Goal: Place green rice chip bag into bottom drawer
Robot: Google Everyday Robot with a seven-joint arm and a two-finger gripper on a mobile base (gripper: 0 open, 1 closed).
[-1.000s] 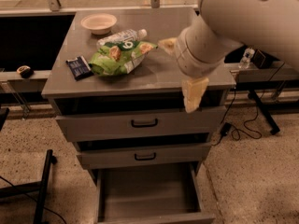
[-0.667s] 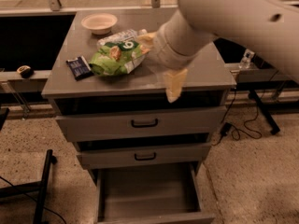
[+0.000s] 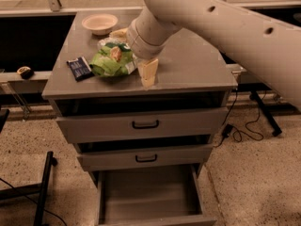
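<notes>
The green rice chip bag (image 3: pixel 109 62) lies on the grey cabinet top (image 3: pixel 188 69), left of centre. My gripper (image 3: pixel 131 56) hangs over the bag's right end on a big white arm that comes in from the upper right. It is open. One tan finger (image 3: pixel 148 72) points down just right of the bag and the other (image 3: pixel 118 33) shows behind it. The bottom drawer (image 3: pixel 148 199) is pulled out below, with a plain grey inside and nothing in it.
A dark blue packet (image 3: pixel 79 68) lies left of the bag. A pale bowl (image 3: pixel 99 23) stands at the back left. Part of a clear bottle (image 3: pixel 106 44) shows behind the bag. Two upper drawers with black handles (image 3: pixel 145 125) stand slightly ajar. Cables (image 3: pixel 244 131) lie on the floor at right.
The arm has swung left across the cabinet top, bringing the gripper from the right front edge to the bag's right end. The bag has not moved.
</notes>
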